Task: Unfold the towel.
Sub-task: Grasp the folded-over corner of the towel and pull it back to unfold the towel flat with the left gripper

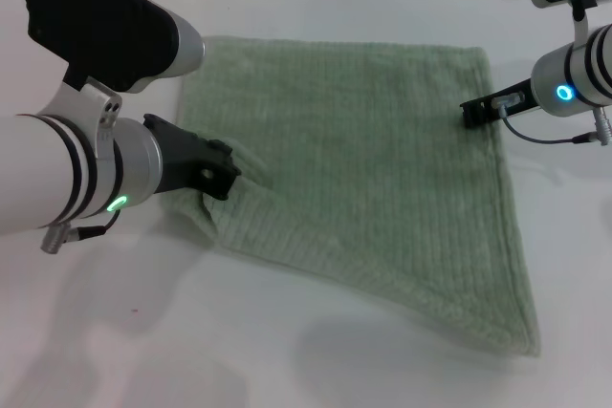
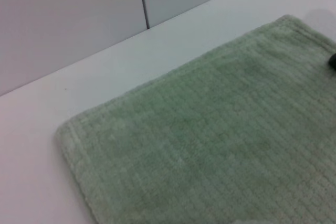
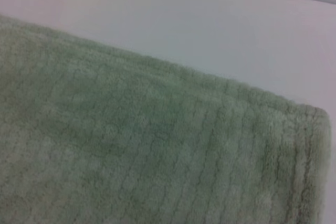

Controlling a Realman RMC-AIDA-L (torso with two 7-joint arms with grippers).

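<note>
While the sage-green towel [image 1: 363, 169] lies spread on the white table [image 1: 287, 360], the left gripper [image 1: 222, 171] pinches its near-left edge (cloth bunched there); the right gripper [image 1: 475, 112], finger state unclear, sits at the far-right edge.

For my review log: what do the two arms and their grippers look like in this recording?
Both arms are white and silver with black band lines at the wrist. The left arm carries a black casing above, a green light and a short cable; the left gripper is black. The right arm shows a blue ring light and a thin dark cable; the right gripper is black too.
</note>
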